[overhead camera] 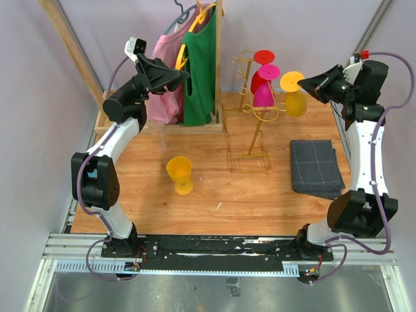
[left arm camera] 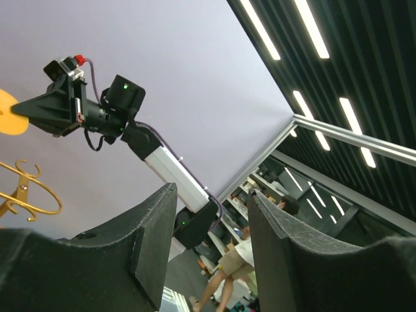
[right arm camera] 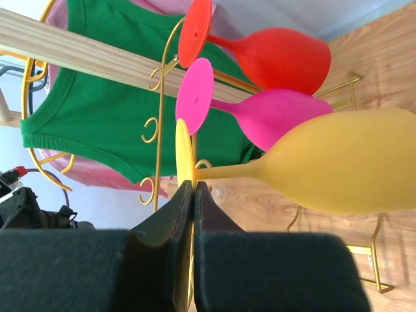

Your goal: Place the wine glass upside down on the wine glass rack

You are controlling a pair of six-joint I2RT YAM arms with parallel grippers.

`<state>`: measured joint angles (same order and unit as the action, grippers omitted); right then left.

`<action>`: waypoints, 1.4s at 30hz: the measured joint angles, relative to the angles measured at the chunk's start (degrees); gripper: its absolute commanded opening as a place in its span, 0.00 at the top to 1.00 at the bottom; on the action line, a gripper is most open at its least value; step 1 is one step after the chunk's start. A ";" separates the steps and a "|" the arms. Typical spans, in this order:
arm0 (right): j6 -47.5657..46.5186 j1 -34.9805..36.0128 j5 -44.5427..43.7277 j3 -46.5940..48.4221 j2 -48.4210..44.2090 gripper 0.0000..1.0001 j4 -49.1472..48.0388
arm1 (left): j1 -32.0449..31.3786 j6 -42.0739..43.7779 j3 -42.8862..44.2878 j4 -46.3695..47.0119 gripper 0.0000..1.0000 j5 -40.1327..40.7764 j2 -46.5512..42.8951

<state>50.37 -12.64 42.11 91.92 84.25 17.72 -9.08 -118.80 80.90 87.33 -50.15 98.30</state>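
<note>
right gripper (overhead camera: 303, 82) clamped on yellow wine glass (overhead camera: 296, 104) foot, upper right, beside wine glass rack (overhead camera: 257, 132), left gripper (left arm camera: 211, 195) fingers apart, wooden table (overhead camera: 221, 195)

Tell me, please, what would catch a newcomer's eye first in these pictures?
Probably the gold wire rack at back centre, with a red glass and a pink glass hanging upside down from it. Beside them the right gripper, shut on its foot, holds a yellow glass inverted, while a second yellow glass stands upright front left.

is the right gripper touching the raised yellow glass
Touching: the right wrist view shows the right gripper pinched shut on the foot of the yellow glass.
</note>
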 measured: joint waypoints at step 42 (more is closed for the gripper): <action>6.16 3.43 6.58 -2.54 2.99 0.99 -6.71 | 0.00 0.02 -1.11 0.00 0.48 -0.02 0.00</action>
<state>56.53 -9.21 48.69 89.38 87.24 11.00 -9.08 -118.78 79.79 87.33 -50.17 98.30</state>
